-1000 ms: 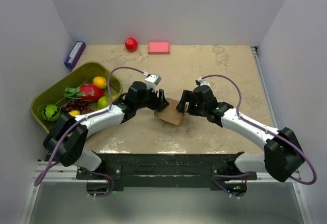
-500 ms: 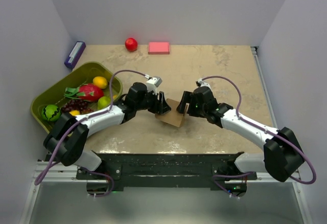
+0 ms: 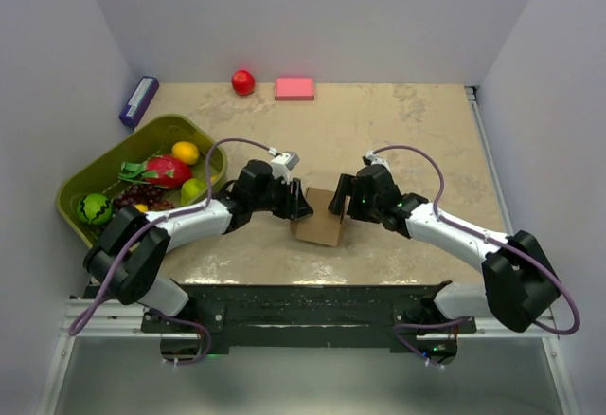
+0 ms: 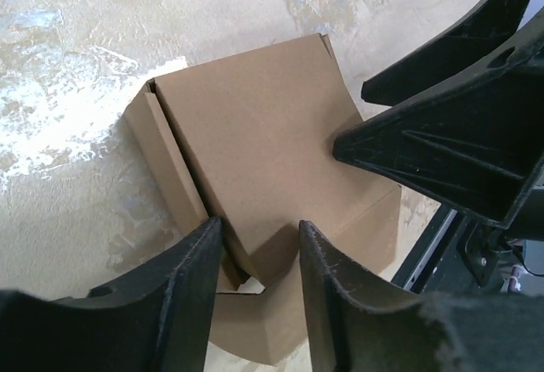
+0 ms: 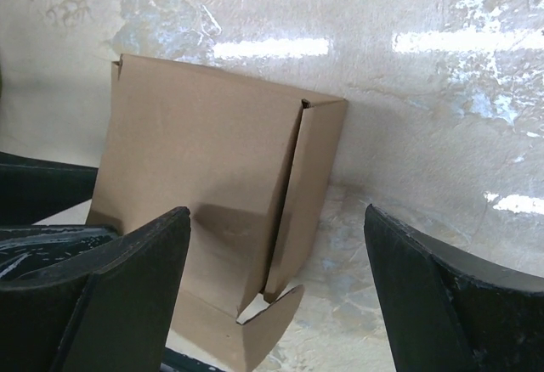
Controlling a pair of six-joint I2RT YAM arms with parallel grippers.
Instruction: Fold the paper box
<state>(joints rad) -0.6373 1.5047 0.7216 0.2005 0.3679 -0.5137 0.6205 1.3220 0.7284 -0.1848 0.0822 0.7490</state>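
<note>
Brown cardboard, the paper box [image 3: 319, 218] sits partly folded at the middle of the marbled beige worktop [image 3: 407, 121], one panel raised and tilted, a narrow side flap bent along its edge. The left pincer [image 4: 255, 236] straddles an edge of the box with its fingers narrowly apart; whether they pinch the card I cannot tell. The right pincer [image 5: 276, 219] is released, spread wide, facing the box from the opposite side. Off to the left lies an olive tub [image 3: 166, 121] of fruit. Along the far edge are a purple box [image 3: 139, 100], a red ball [image 3: 243, 81] and a pink block [image 3: 294, 88].
</note>
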